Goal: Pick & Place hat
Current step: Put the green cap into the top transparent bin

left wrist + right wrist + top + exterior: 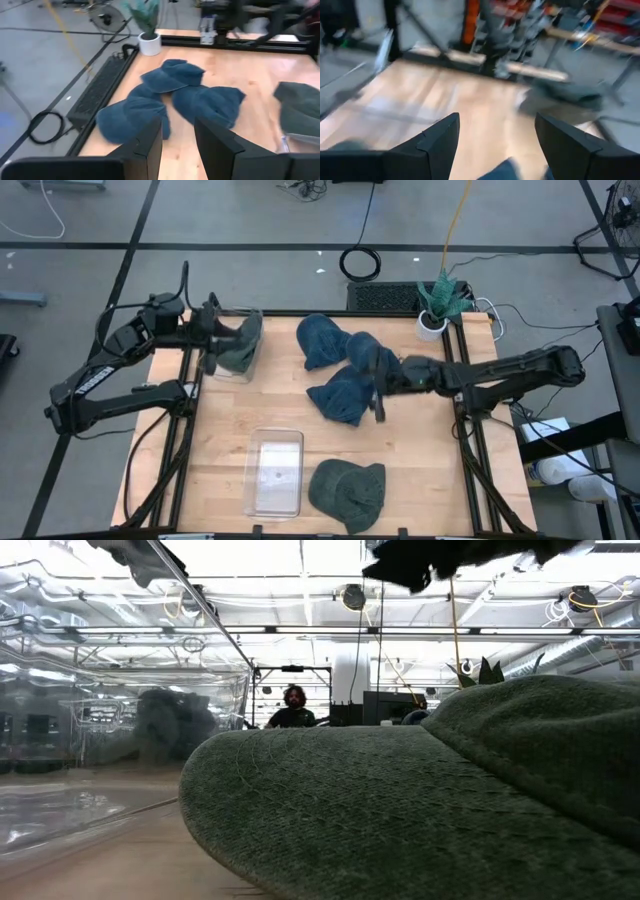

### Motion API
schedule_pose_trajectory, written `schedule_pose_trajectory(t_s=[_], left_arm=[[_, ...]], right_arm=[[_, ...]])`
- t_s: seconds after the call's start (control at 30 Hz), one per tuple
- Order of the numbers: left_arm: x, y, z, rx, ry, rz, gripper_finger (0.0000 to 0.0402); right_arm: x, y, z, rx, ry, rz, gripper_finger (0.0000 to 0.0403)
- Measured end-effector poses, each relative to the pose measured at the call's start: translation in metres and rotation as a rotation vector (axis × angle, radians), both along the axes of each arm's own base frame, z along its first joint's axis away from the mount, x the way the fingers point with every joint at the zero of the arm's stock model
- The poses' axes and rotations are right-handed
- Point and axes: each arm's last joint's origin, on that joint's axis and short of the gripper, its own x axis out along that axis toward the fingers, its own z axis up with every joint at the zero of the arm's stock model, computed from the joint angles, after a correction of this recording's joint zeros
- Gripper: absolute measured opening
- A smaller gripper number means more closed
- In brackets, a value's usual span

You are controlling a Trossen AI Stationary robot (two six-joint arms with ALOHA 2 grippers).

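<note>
Overhead, right gripper spread wide and empty above blue hats, left gripper narrowly parted, holding nothing.

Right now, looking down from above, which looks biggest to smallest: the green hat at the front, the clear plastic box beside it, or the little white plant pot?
1. Green cloth hat and clear plastic box: look alike.
2. Small white plant pot.

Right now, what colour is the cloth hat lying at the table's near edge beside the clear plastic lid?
Dark green cloth hat; clearest in the high view.

Matt cloth hats, wooden table
</note>
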Motion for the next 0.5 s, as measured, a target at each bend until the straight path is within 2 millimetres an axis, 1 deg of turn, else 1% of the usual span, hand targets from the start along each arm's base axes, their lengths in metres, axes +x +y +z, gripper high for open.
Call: schedule_pose_trajectory(t_s=[0.07, 0.2, 0.27, 0.33, 0.4, 0.5], left_arm=[[0.0, 0.0, 0.0, -0.004, 0.001, 0.019, 0.012], [0.0, 0.001, 0.0, 0.002, 0.005, 0.03, 0.012], [0.0, 0.001, 0.0, -0.007, 0.003, 0.035, 0.012], [0.0, 0.001, 0.0, -0.017, 0.0, 0.039, 0.012], [0.0, 0.001, 0.0, -0.021, -0.001, 0.041, 0.012], [0.0, 0.001, 0.0, -0.02, -0.001, 0.04, 0.012]], right_arm=[[-0.002, 0.022, 0.007, -0.028, 0.083, 0.006, 0.0247], [-0.009, 0.072, 0.018, -0.157, 0.235, 0.009, 0.0247], [-0.014, 0.094, 0.023, -0.175, 0.295, 0.028, 0.0247], [-0.015, 0.111, 0.032, -0.134, 0.338, 0.031, 0.0247], [-0.018, 0.122, 0.036, -0.05, 0.404, 0.008, 0.0247], [-0.018, 0.138, 0.034, 0.11, 0.501, 0.004, 0.0247]])
